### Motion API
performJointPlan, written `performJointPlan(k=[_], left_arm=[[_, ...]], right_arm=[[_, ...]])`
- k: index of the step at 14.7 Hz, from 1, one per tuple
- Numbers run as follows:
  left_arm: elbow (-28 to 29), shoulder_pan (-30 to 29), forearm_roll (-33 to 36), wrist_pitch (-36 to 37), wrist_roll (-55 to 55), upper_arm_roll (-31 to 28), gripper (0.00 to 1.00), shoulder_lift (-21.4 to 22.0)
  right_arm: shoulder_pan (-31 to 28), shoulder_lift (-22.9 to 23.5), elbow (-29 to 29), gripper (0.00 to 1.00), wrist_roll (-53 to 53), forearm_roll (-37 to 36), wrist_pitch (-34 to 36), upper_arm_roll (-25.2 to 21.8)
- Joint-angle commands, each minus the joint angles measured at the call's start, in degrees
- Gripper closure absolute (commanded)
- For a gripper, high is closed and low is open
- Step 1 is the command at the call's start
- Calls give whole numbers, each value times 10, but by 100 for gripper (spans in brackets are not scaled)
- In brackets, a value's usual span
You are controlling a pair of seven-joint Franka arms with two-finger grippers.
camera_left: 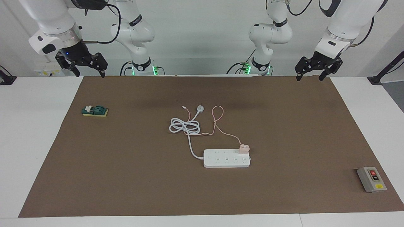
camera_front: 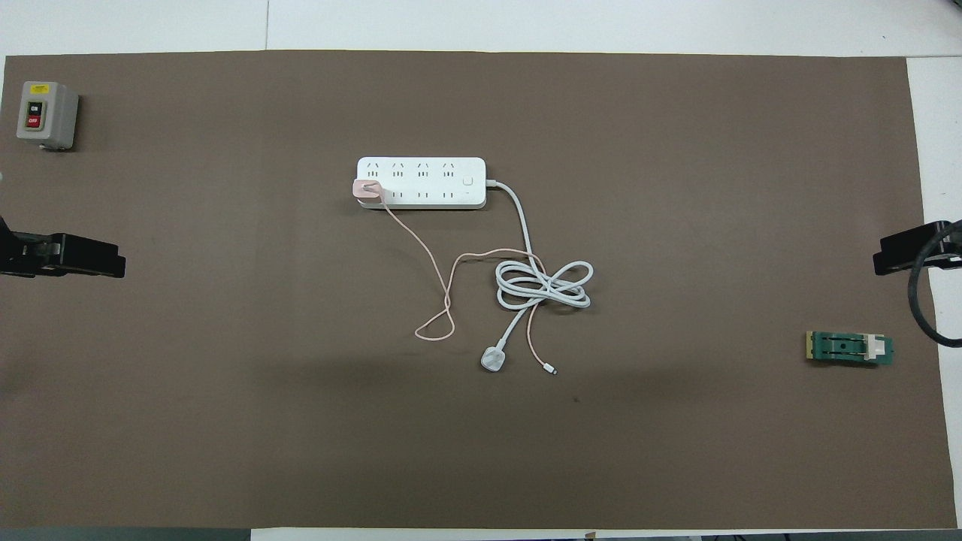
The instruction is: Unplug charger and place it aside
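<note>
Still plugged in, the charger (camera_left: 244, 148) (camera_front: 367, 189) sits at the nine o'clock end of the power strip (camera_left: 226, 158) (camera_front: 421, 182) in the overhead view. Left gripper (camera_left: 311, 76) and right gripper (camera_left: 90, 75) both hang with fingers apart, waiting over the mat's (camera_left: 284, 126) (camera_front: 676, 451) left and right edges.

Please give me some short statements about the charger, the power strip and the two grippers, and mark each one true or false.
1. The charger is plugged into the power strip. True.
2. The charger sits at the strip's end toward the right arm. False: toward the left arm's end.
3. The left gripper holds the charger. False: it hangs open over the mat's edge, holding nothing.
4. The right gripper touches nothing. True.
5. The grey switch box lies farther from the robots than the strip. True.
</note>
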State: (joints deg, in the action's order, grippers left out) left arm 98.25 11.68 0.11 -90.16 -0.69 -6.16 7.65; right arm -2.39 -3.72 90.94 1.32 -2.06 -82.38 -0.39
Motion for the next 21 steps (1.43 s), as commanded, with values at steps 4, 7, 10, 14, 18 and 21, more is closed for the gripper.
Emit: performJointPlan(k=[4,7,10,14,18,21], left_arm=[[16,12,11,1,6,-10,0,16],[16,12,11,1,5,-10,0,16],[16,12,11,1,5,-10,0,16],[16,12,11,1,5,-10,0,16],[16,12,11,1,5,-10,0,16],[16,12,11,1,5,-10,0,16]], right_arm=[[-1,-4,2,0,0,-8,-4,6],[-7,-4,3,0,3,-7,4,6],[-2,-8,3,0,3,-7,18,6],[-9,-13,3,0,7,-7,18,4],[-9,-13,10,0,-30,4,9,4],[-9,-5,24,0,-145,68,2,3]])
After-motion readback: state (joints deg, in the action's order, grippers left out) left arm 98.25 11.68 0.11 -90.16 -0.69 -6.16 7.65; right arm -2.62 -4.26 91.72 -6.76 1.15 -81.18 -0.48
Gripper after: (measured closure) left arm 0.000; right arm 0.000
